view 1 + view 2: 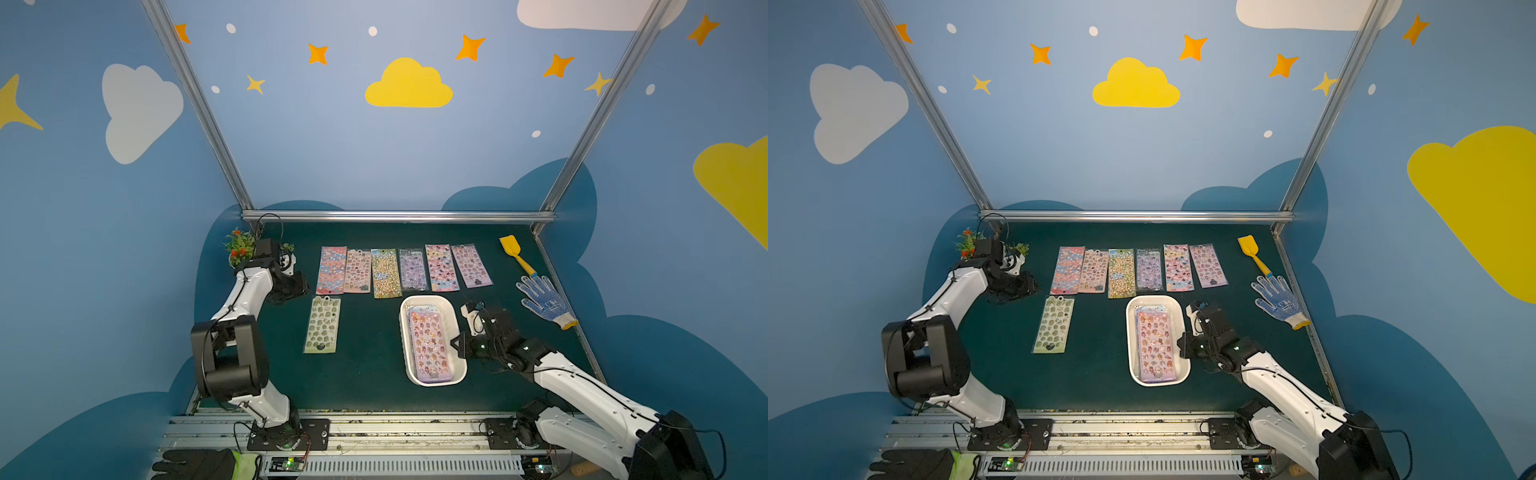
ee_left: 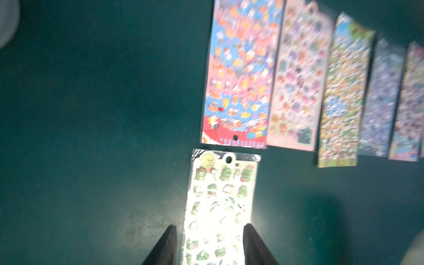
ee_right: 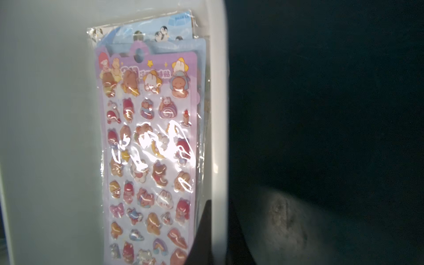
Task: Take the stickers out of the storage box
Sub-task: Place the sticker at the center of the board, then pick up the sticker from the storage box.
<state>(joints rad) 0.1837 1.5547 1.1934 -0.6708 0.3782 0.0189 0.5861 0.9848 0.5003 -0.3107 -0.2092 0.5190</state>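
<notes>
Right fingers (image 3: 202, 234) pinch the right rim of the storage box (image 1: 428, 300), which sits toward the counter's (image 1: 365, 374) front edge with stickers (image 1: 430, 345) stacked inside. Left fingers (image 2: 165, 247) stand apart, empty, by a green sheet (image 1: 322, 325). Six sheets (image 1: 385, 272) line the far edge. The sleeves look light, floppy and slippery, so a short end is probably the best place to pinch.

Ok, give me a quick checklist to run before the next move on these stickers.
1. Left hand clear of green sheet: ok, jaws apart, sheet flat on mat.
2. Storage box emptied: not ok, a stack remains.
3. Right hand open for a pick: not ok, shut by the box rim.
4. Top sheet uncovered: ok.
5. Bare mat for the next sheet: ok.
</notes>
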